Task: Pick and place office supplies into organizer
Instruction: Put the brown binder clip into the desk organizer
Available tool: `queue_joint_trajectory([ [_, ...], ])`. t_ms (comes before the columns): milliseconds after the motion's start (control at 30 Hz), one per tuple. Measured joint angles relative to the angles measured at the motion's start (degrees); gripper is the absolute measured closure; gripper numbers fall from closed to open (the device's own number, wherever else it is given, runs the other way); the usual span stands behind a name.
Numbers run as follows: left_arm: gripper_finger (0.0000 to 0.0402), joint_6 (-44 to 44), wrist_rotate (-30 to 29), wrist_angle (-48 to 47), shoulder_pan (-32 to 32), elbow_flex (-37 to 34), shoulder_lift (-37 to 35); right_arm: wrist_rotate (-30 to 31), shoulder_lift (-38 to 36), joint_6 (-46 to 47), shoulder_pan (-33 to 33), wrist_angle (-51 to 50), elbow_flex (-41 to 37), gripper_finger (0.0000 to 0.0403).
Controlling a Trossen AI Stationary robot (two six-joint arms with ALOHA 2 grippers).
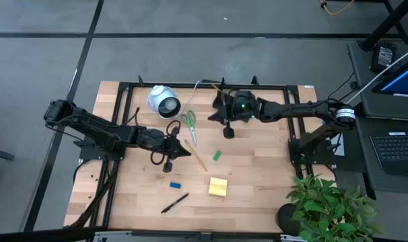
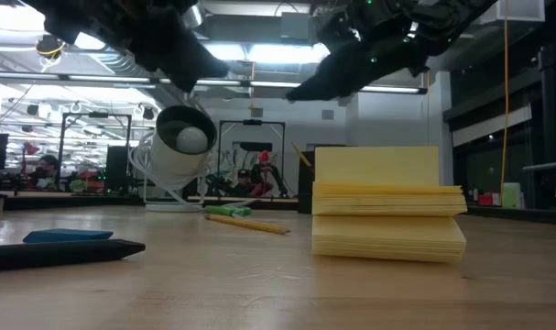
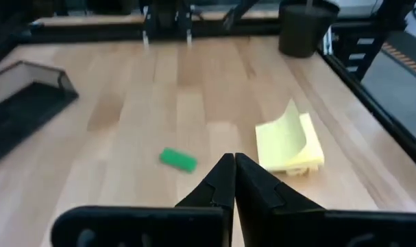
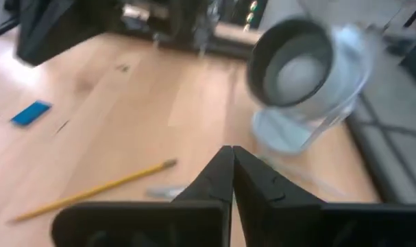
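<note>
My left gripper [image 1: 187,150] is shut and empty, above the table's middle beside a wooden pencil [image 1: 197,159]. My right gripper [image 1: 226,132] is shut and empty, raised above the far middle. Green-handled scissors [image 1: 189,125] lie flat near the white round device [image 1: 164,102]. The yellow sticky pad [image 1: 218,187], its top sheets curled up [image 3: 290,140], a blue eraser [image 1: 175,184], a black pen [image 1: 175,202] and a small green piece [image 3: 178,159] lie on the table. The black organizer [image 3: 26,103] stands under my right arm.
A black frame [image 1: 204,85] runs along the table's far edge and sides. A potted plant [image 1: 328,205] stands at the near right corner. A white cable [image 1: 197,86] leads from the round device. There is bare wood between the sticky pad and the organizer.
</note>
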Motion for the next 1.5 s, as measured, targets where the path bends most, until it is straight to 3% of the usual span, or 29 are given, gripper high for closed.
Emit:
queue_joint_trajectory([
  [367, 0.0400, -11.9, -1.3, -13.6, -2.3, 0.3, 0.0, 3.1, 0.0, 0.6, 4.8, -9.1, 0.0, 0.0392],
  [667, 0.0400, -35.4, -6.6, -41.0, -11.4, 11.9, 0.0, 3.1, 0.0, 0.4, 5.4, -9.7, 0.0, 0.0391],
  [867, 0.0400, -45.1, -14.0, -41.8, -20.7, 17.5, 0.0, 3.1, 0.0, -1.3, 5.4, -9.4, 0.0, 0.0391],
  [1067, 0.0400, -59.1, -22.0, -43.6, -27.8, 18.6, 1.2, 3.1, 0.0, -3.3, 5.4, -7.2, 0.0, 0.0397],
  [1267, 0.0401, -76.1, -17.6, -49.7, -29.2, 19.6, 6.7, 3.1, 0.0, -3.4, 5.3, -5.5, 0.0, 0.0384],
  [1500, 0.0400, -93.7, -7.5, -61.4, -29.4, 29.7, 13.8, 3.0, 0.0, -3.4, 5.3, -6.1, 0.0, 0.0398],
])
